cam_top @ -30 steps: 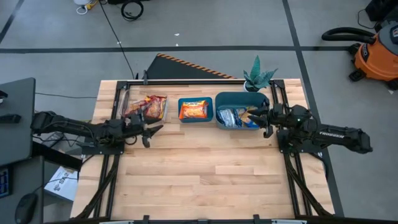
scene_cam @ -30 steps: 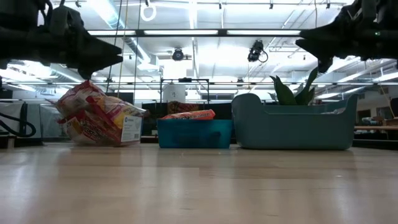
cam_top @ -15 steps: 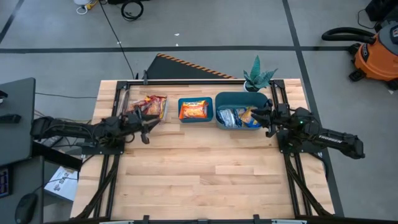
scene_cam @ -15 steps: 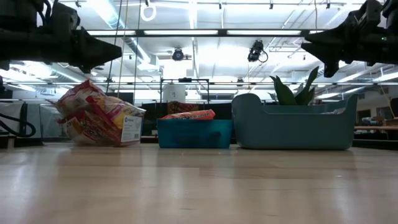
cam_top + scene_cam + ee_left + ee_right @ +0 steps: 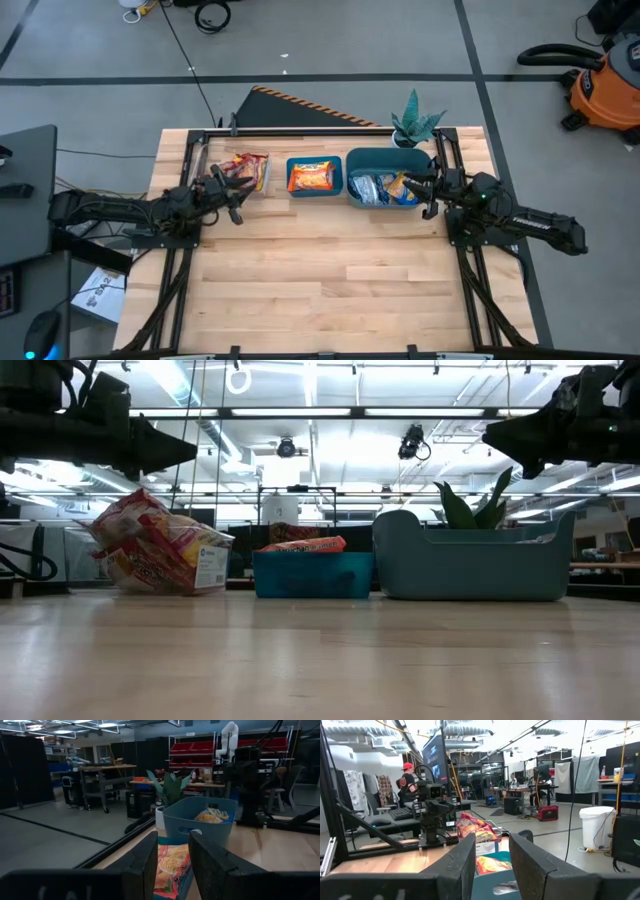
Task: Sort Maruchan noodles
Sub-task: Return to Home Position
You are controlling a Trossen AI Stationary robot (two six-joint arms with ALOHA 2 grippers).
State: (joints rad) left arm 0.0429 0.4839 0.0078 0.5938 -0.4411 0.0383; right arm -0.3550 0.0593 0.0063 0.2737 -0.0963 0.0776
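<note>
On the tabletop (image 5: 330,270), red packets (image 5: 245,168) are lying in the clear tray (image 5: 206,160), orange packets (image 5: 313,177) in the small bin (image 5: 291,178), blue-and-white packets (image 5: 368,188) in the big bin (image 5: 385,156). The left gripper (image 5: 238,200) and the right gripper (image 5: 415,195) are hovering, both with fingers narrowly parted, empty.

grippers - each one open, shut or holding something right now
Left gripper: open, empty, near the red noodle packets.
Right gripper: open, empty, beside the large teal bin.

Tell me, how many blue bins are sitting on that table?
2. The small bin sits at the table's back middle, holding an orange packet; the larger bin stands just right of it, holding blue-and-white packets. None seem hidden.
</note>
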